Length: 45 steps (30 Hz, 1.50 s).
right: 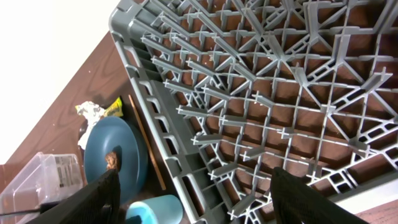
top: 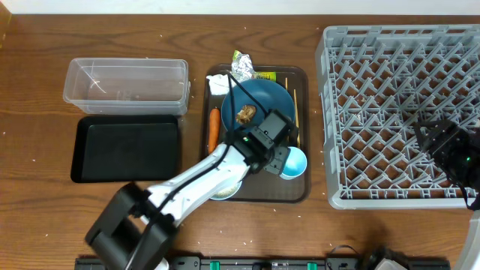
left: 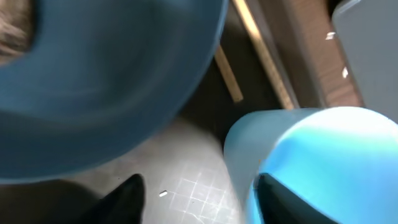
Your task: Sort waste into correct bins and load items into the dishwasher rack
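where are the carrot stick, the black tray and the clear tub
orange carrot-like stick [top: 214, 129], overhead view, middle of its length
black tray [top: 127, 148], overhead view, bare floor
clear plastic tub [top: 127, 61], overhead view, long rim away from the black tray

The worktop [top: 45, 225] is reddish-brown wood grain, flecked white here and there. On the right, the rack [top: 324, 112] is light grey with a lattice floor. The dish [top: 266, 97] is dark blue, the lump [top: 247, 114] on it brown, and the bowl [top: 296, 163] pale blue outside. On the left sit a clear tub [top: 127, 82] and a black tray [top: 127, 146]. The stick [top: 214, 129] is orange, the foil [top: 244, 67] silver, the wrapper [top: 264, 76] yellow-green and the napkin [top: 219, 82] white.
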Available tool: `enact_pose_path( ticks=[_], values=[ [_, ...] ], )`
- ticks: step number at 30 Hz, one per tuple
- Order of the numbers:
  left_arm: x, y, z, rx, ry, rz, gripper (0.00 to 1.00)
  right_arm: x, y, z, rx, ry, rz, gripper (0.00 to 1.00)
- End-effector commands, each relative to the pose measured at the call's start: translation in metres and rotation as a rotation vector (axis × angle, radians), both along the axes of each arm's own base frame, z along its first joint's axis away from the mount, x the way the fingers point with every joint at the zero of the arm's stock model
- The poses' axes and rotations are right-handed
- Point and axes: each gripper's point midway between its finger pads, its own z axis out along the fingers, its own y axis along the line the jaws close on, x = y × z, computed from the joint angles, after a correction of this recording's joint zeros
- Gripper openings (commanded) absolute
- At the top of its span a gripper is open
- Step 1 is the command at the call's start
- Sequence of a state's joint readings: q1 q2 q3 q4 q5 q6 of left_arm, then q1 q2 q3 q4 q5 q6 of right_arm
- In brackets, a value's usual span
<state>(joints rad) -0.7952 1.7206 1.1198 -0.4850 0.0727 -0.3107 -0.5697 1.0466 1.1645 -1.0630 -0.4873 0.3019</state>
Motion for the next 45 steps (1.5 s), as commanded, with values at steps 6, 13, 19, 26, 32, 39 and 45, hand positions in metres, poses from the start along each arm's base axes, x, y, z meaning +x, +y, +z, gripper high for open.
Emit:
enact_pose_path(
  ticks=[6, 13, 19, 26, 32, 39, 45],
  values=[
    [-0.005, -0.006, 0.01, -0.035, 0.023, -0.024, 0.06, 0.002, 0.005, 0.005, -0.01, -0.015, 0.037, 0.7],
    [0.0, 0.014, 0.104, -0.131, -0.093, -0.008, 0.06, 0.005, 0.025, 0.009, -0.037, -0.061, 0.191, 0.7],
    [-0.008, 0.032, 0.174, -0.504, -0.02, -0.107, 0.06, 0.004, 0.091, 0.03, 0.0, -0.23, 0.569, 0.68],
    [-0.029, 0.043, 0.234, -0.945, 0.102, -0.34, 0.06, -0.016, 0.171, 0.058, 0.079, -0.438, 0.976, 0.68],
    [-0.04, 0.044, 0.255, -1.063, 0.134, -0.415, 0.06, -0.042, 0.222, 0.073, 0.067, -0.599, 1.274, 0.73],
    [-0.046, 0.043, 0.264, -1.108, 0.145, -0.458, 0.06, -0.063, 0.265, 0.088, 0.067, -0.735, 1.482, 0.73],
    [-0.047, 0.043, 0.264, -1.109, 0.145, -0.459, 0.06, -0.069, 0.29, 0.091, 0.041, -0.787, 1.57, 0.7]
  ],
)
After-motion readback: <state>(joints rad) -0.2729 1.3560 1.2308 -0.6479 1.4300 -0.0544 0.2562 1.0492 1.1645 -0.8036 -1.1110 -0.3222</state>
